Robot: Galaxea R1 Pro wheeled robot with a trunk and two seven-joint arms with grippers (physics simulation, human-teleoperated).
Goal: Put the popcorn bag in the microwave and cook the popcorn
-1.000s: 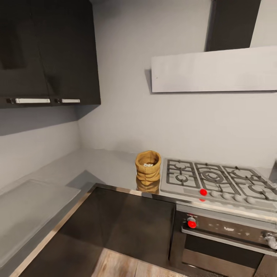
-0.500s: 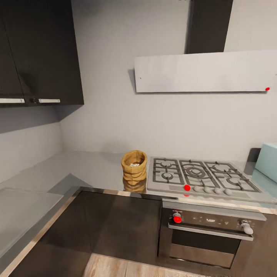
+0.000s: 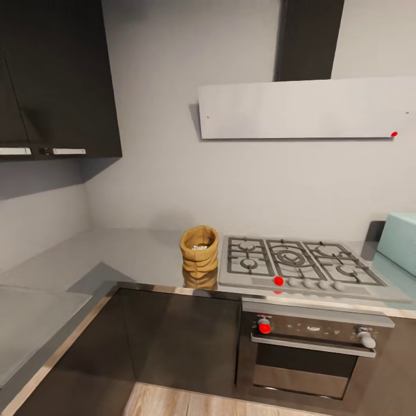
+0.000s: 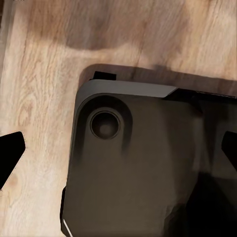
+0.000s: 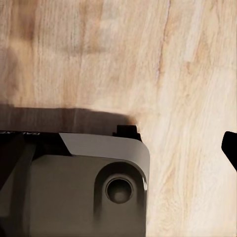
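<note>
The popcorn bag [image 3: 199, 250], a small tan sack with a rolled rim and whitish popcorn [image 3: 200, 247] inside, stands upright on the grey countertop [image 3: 133, 254], just left of the gas hob. A corner of the pale blue microwave [image 3: 398, 240] shows at the right edge, on the worktop beyond the hob. In the left wrist view my left gripper [image 4: 118, 153] is open, its dark fingertips [image 4: 10, 158] far apart over my own base and the wood floor. My right gripper [image 5: 118, 148] hangs open over the floor, with one fingertip [image 5: 230, 147] showing.
A steel gas hob [image 3: 294, 261] with a red knob sits above a black-fronted oven [image 3: 309, 352]. The white extractor hood [image 3: 300, 110] hangs over it. Dark wall cabinets [image 3: 55, 81] are at the upper left. The countertop turns a corner along the left wall. Wood floor [image 3: 190, 401] lies below.
The whole head view has shifted, so the camera has moved: the bag and hob sit further left in the picture and the microwave has come into view. The things themselves have not moved.
</note>
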